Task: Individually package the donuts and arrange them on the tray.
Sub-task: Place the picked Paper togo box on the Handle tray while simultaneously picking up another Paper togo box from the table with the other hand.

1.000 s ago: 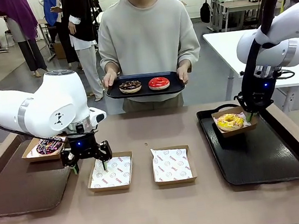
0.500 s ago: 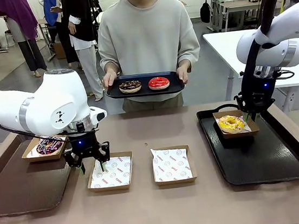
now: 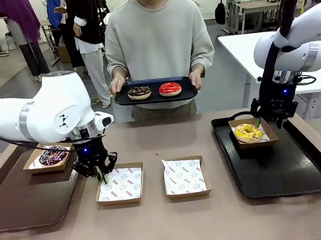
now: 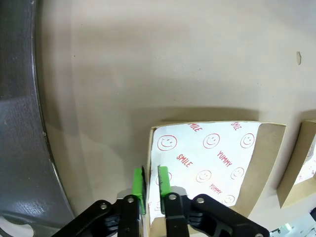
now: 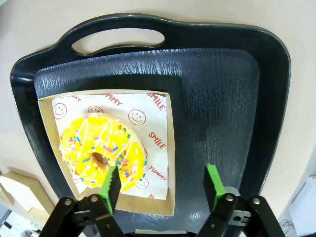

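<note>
The left tool (image 4: 151, 187) pinches the rim of a paper-lined brown cardboard box (image 4: 207, 158) on the bench (image 4: 173, 59), while the right tool (image 5: 161, 170) hangs spread above the boxed yellow-iced ring donut (image 5: 89, 143) on the black tray (image 5: 222, 98).

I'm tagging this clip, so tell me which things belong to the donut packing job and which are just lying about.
Job: yellow donut, sprinkle donut, chocolate donut, red donut, left empty box, right empty box, black tray, brown tray, person's tray.
Lying about: white side table, dark bag.
</note>
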